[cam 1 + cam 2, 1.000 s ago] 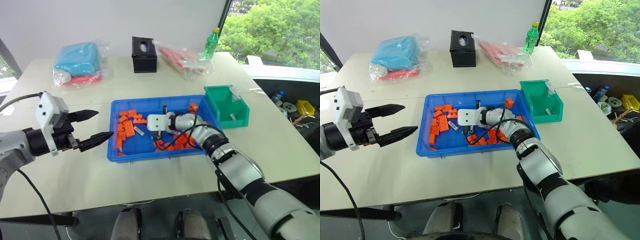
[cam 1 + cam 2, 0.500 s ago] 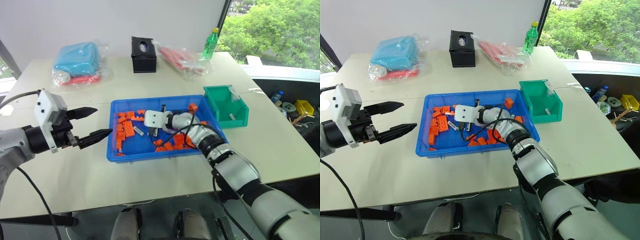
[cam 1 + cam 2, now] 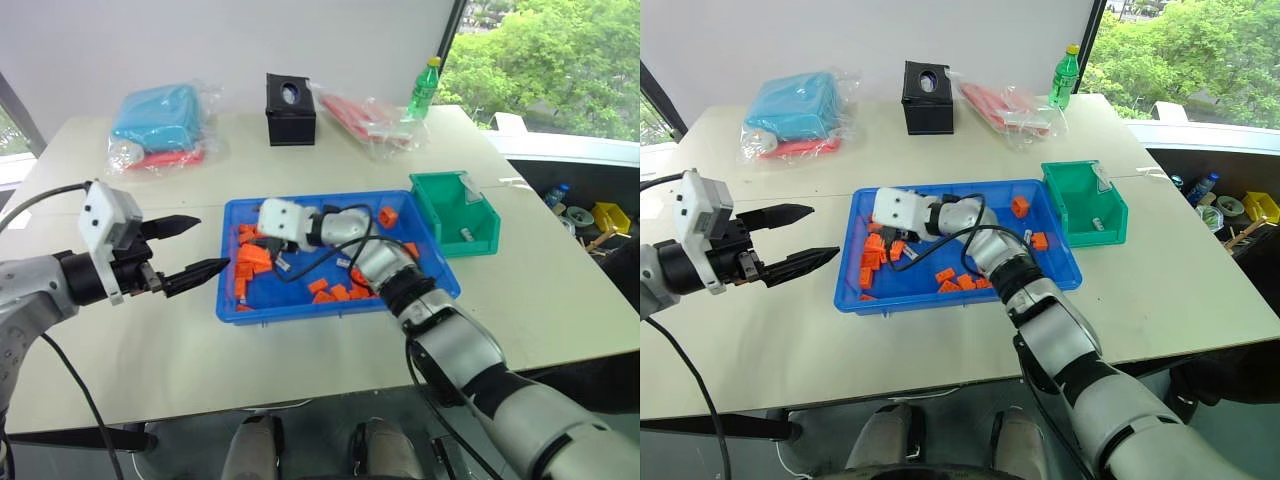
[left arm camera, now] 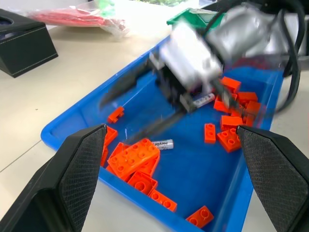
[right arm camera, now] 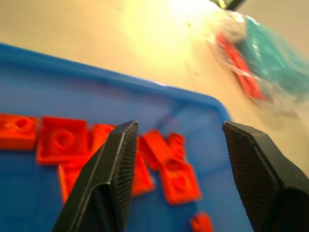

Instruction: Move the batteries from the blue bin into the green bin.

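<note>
My right gripper (image 5: 176, 169) is over the left half of the blue bin (image 3: 430, 250), fingers spread apart with nothing between them. Through the right wrist camera, the gap between the two fingers frames a cluster of orange blocks (image 5: 169, 164) lying on the bin floor, directly ahead of the fingertips, with the bin's blue rim just beyond them and bare table past that. A bagged light-blue and red bundle (image 5: 263, 63) lies well beyond the rim.

My left gripper (image 3: 190, 247) is held outside the blue bin, just off its left wall, fingers apart and empty, pointing toward the bin. In the left wrist camera, one of the batteries (image 4: 161, 144) lies on the bin floor between my left fingers' lines of sight, touching or just beside a large orange block. A second battery (image 4: 202, 100) sits close under the body of my right gripper; motion blur prevents confirming whether it touches the gripper.

The green bin (image 3: 452, 214) stands against the right end of the blue bin, well apart from both grippers. One battery (image 3: 464, 233) lies on its floor.

A black box (image 3: 291, 96) and a green bottle (image 3: 424, 86) stand at the table's far side.
</note>
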